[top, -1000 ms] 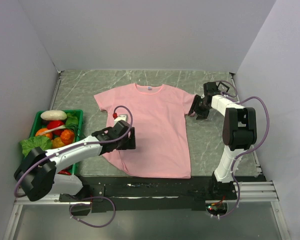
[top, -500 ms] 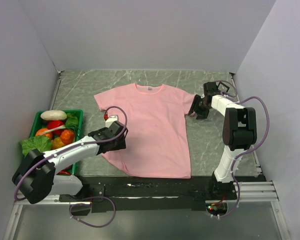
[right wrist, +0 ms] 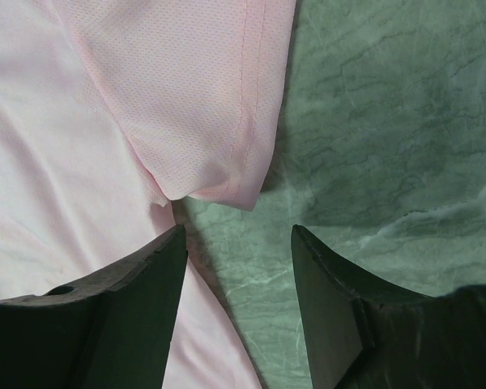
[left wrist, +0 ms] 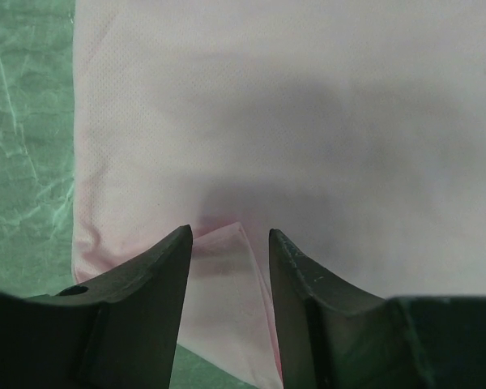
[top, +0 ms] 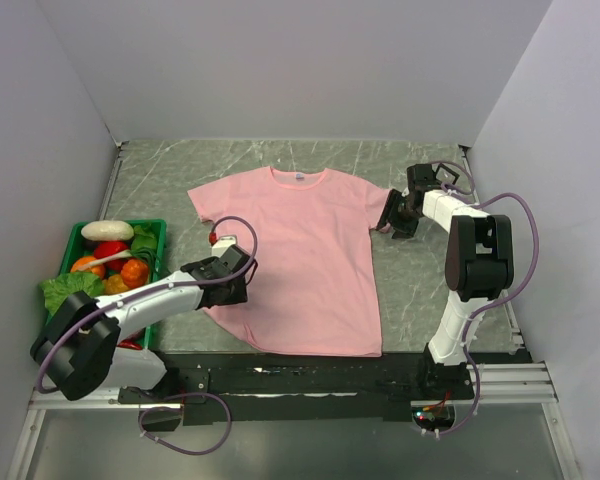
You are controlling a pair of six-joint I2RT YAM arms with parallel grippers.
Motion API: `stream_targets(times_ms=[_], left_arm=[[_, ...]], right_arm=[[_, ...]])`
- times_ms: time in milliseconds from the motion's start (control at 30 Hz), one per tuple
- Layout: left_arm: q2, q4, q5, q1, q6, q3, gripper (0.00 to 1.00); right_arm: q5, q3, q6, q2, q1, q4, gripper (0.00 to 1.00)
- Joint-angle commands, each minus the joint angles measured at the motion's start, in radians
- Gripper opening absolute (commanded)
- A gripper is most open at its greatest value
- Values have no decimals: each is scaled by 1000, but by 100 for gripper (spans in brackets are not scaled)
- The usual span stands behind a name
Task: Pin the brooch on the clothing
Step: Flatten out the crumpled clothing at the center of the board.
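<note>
Jaws of the left gripper (left wrist: 230, 243) close on a raised shirt (left wrist: 308, 105) fold; right gripper (right wrist: 236, 243) gapes.

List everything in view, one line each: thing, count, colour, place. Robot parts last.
T-shirt: one, light pink, flat mid-table, white neck label at far edge.
Crate: one, green, left of table, holding vegetables in white, red, orange and green.
Table: one, green-grey marble pattern.
Left gripper: one, black with a small red part, over a raised fold at the T-shirt's lower left.
Right gripper: one, black, open, at the T-shirt's right sleeve.
</note>
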Motion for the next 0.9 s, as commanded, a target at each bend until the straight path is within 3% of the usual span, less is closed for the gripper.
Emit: stream_targets(times_ms=[0,233,600,867], left_arm=[[9,-18,-1,6,-10,1,48],[22,-35,2,6,-16,4,38],[67,-41,16,6,-7,16,35],[39,-53,2,6,-15,16,11]], right_arm=[[1,25,-5,9,-8,21,61],[0,31,-3,9,-8,21,61],[3,28,-5,6,-8,18,61],[1,29,-5,13,-8,21,61]])
